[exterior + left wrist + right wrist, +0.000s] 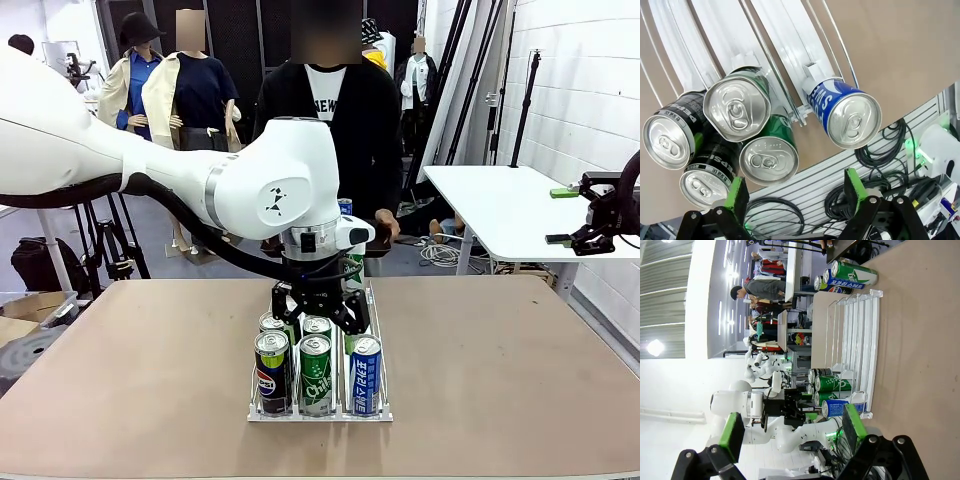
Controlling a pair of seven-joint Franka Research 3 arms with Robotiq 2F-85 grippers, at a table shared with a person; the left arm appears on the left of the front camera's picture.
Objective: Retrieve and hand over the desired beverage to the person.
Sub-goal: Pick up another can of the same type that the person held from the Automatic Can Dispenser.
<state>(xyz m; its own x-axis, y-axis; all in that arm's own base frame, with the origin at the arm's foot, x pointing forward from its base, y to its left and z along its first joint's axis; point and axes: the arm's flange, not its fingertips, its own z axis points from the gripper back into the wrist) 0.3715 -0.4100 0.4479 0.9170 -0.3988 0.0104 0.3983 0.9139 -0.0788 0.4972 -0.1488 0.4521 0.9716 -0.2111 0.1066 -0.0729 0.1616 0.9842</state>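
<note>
A clear wire rack (384, 400) in the middle of the table holds several upright cans. Its front row has a black Pepsi can (272, 372), a green can (316, 373) and a blue can (366, 375). My left gripper (320, 308) hangs open just above the cans behind that row, with nothing between its fingers. Looking down, the left wrist view has the green can tops (737, 107) and the blue can (852, 120) ahead of my left gripper (795, 192). The person (330, 120) stands at the far side, one hand (386, 226) at the table edge. My right gripper (792, 432) is open and empty, off to the right (575, 215).
Three more cans (845, 275) stand on the table past the rack's far end, near the person. A white side table (500, 205) is at the right. Bare tabletop lies on both sides of the rack. Cables lie on the floor below the table edge (880, 165).
</note>
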